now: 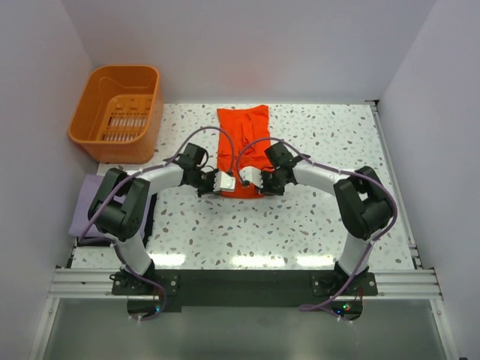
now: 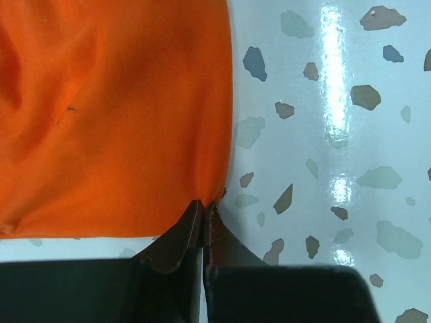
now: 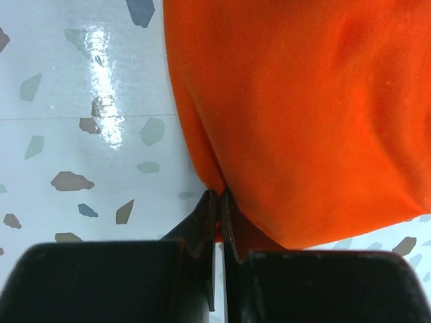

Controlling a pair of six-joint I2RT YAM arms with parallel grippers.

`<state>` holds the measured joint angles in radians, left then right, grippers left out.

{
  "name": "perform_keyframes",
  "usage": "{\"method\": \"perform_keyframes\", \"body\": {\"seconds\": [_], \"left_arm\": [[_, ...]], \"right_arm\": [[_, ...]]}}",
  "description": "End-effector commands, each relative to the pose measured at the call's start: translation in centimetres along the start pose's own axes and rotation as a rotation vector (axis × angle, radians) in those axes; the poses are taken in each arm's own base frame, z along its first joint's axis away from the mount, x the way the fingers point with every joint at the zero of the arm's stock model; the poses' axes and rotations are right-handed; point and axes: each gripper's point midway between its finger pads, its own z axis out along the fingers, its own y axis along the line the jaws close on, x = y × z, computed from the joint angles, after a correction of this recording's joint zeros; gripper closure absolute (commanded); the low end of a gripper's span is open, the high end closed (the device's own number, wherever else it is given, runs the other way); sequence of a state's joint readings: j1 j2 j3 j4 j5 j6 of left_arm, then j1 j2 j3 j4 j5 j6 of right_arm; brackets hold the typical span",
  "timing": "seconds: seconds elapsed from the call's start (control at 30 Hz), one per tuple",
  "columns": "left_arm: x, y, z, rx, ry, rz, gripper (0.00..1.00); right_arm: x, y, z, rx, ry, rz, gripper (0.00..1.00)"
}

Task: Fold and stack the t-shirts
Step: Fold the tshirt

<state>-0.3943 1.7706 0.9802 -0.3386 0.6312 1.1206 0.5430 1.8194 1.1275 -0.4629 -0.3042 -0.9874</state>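
The orange-red t-shirt (image 1: pixel 243 142) lies as a long narrow strip on the table's middle, running from the back toward the arms. My left gripper (image 1: pixel 225 182) is shut on its near left corner, seen in the left wrist view (image 2: pixel 204 204) with the cloth (image 2: pixel 114 114) pinched at the fingertips. My right gripper (image 1: pixel 251 181) is shut on the near right corner; in the right wrist view (image 3: pixel 219 194) the cloth (image 3: pixel 303 114) bunches at the fingertips. The lavender t-shirt (image 1: pixel 88 206) lies at the table's left edge, partly hidden by the left arm.
An orange slotted plastic basket (image 1: pixel 118 112) stands at the back left corner. White walls close in the left, back and right sides. The speckled tabletop (image 1: pixel 300 225) stretches in front of and to the right of the shirt.
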Motion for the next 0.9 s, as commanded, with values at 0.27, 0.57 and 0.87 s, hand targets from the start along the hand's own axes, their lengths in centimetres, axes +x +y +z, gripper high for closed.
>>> {"method": "perform_keyframes", "body": {"seconds": [0.27,0.57,0.87], "left_arm": [[-7.1,6.6,-6.8,-0.189,-0.106,0.043,1.0],[-8.1,3.1,-8.0,-0.161,-0.119,0.037,1.0],[-9.3,-10.4,-9.4,0.061,-0.168,-0.022,1.0]], "right_arm": [[-5.4,-6.3,-8.7,0.208,-0.116,0.131,1.0],[-5.3,-2.9,-11.2,0.147,-0.116,0.111,1.0],[-3.4,10.8,-14.1,-0.108,-0.123,0.138,1.0]]}}
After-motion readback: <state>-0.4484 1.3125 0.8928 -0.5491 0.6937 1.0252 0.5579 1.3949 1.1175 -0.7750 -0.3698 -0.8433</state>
